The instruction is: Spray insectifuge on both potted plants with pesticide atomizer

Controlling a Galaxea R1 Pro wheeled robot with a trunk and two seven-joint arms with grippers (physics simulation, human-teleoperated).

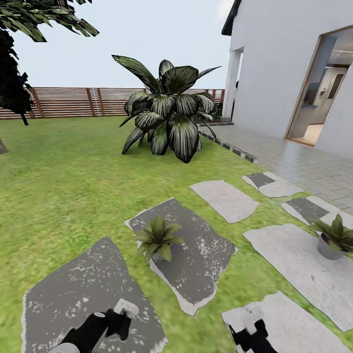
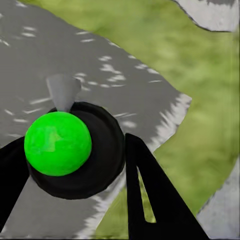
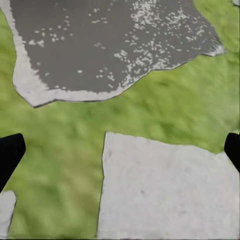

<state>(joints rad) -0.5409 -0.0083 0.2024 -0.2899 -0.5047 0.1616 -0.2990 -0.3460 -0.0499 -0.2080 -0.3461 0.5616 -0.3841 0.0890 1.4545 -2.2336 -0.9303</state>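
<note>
Left wrist view, left gripper (image 2: 75, 165) pinching dark pesticide atomizer (image 2: 75, 150), green cap, right gripper (image 3: 120, 150) spread

The lawn (image 1: 63, 166) carries irregular stepping stones. A dark grey stone (image 1: 196, 250) at its middle bears one potted plant (image 1: 158, 239); a pale stone (image 1: 304, 264) toward the paved edge bears the other potted plant (image 1: 334, 239). A big striped-leaf plant (image 1: 169, 115) stands near the far fence (image 1: 73, 102).
</note>
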